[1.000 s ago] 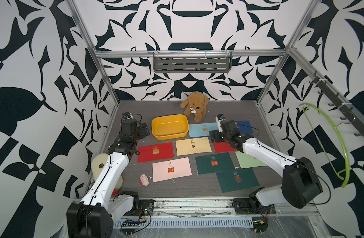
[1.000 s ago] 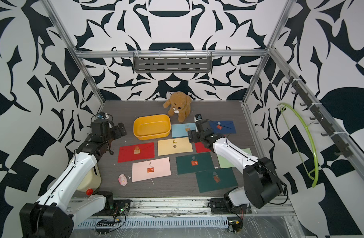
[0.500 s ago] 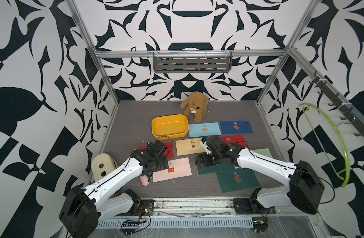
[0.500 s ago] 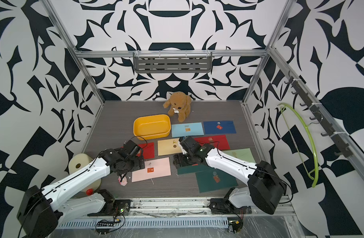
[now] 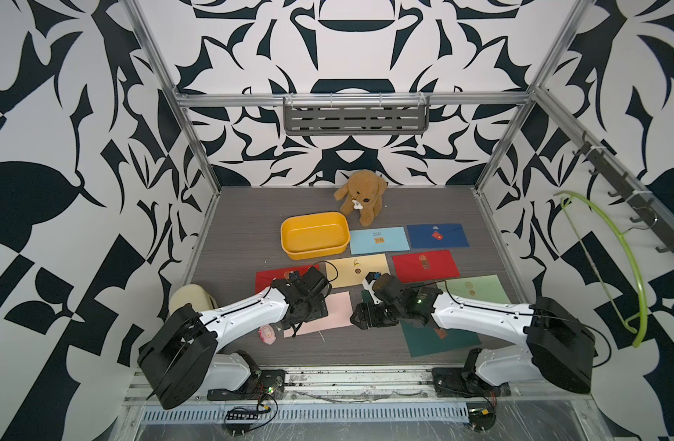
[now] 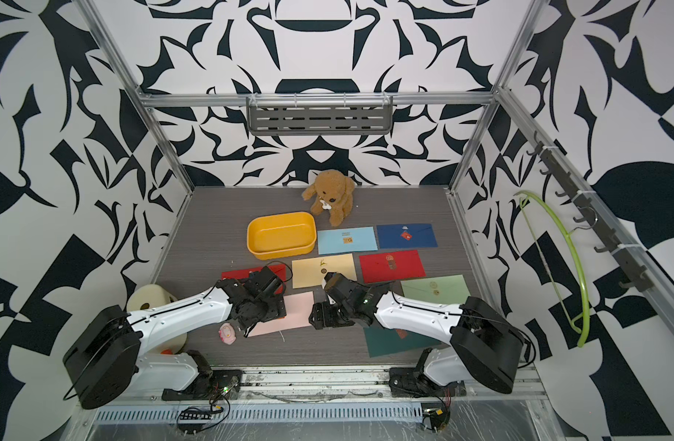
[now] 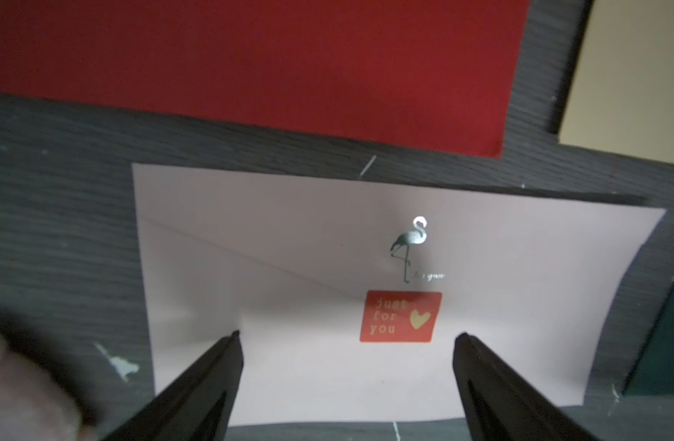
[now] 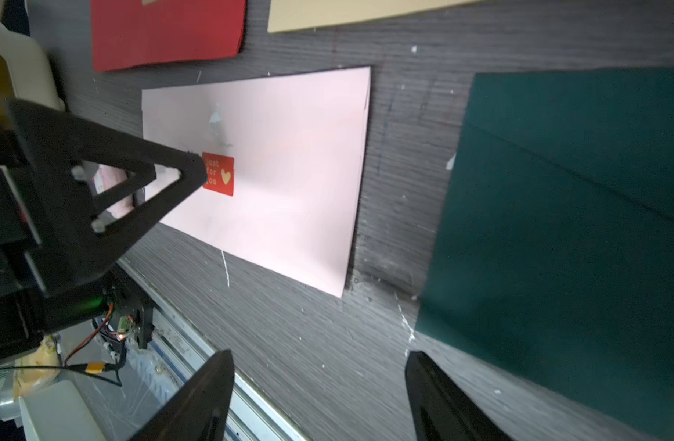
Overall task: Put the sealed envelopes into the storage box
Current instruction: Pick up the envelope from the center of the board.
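pickup of the pink envelope (image 7: 289, 229) seemed in hand: left gripper (image 7: 347, 335) stood wide over it, right gripper (image 8: 320, 353) open beside its right edge, both empty; the next move probably called for pinching an edge.

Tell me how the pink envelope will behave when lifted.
The pink envelope lies flat and thin on the table, so it is probably light and floppy. Smooth paper likely slides when pushed. One edge casts a shadow, perhaps slightly raised for pinching.

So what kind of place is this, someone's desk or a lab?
Likely a robot lab test cell: an aluminium frame with patterned wall panels, two white robot arms on a front rail, and sealed envelopes laid out in rows.
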Motion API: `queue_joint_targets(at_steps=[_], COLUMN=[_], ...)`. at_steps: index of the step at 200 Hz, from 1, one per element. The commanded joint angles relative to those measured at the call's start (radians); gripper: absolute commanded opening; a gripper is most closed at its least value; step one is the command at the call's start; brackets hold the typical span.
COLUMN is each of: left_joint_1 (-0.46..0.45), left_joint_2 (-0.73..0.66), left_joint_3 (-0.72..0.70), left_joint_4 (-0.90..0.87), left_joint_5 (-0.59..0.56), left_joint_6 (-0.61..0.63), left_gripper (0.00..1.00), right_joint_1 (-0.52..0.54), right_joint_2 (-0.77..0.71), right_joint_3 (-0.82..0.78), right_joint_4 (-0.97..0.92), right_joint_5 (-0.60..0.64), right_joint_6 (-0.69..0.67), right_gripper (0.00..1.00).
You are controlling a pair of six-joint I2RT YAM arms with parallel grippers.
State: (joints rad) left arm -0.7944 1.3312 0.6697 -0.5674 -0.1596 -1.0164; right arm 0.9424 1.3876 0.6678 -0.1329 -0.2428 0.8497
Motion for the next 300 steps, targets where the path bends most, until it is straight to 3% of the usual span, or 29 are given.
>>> queue_joint_targets(at_steps=[1, 104, 227, 300], left_joint_1=[-0.002, -0.002, 0.014, 0.017], left_joint_2=[0.006, 0.001, -0.01, -0.003], left_joint_3=[-0.034, -0.134, -0.18, -0.192], left_joint_4=[0.057, 0.048, 0.078, 0.099], left_joint_5=[0.006, 0.025, 0.069, 0.097], left_joint_6=[-0.01, -0.081, -0.086, -0.066], left_gripper=[0.94, 0.94, 0.95, 0.95], right_joint_1=[0.004, 0.032, 0.07, 0.07], right_joint_2=[0.031, 0.115, 0.162, 0.146], right_joint_3=[-0.023, -0.08, -0.169, -0.176], right_joint_4=[0.134, 0.247, 0.413, 0.457], right_joint_5=[0.024, 0.024, 0.054, 0.112], right_joint_6=[0.09, 0.194, 0.322, 0.33], right_gripper=[0.76, 0.69, 0.59, 0.51])
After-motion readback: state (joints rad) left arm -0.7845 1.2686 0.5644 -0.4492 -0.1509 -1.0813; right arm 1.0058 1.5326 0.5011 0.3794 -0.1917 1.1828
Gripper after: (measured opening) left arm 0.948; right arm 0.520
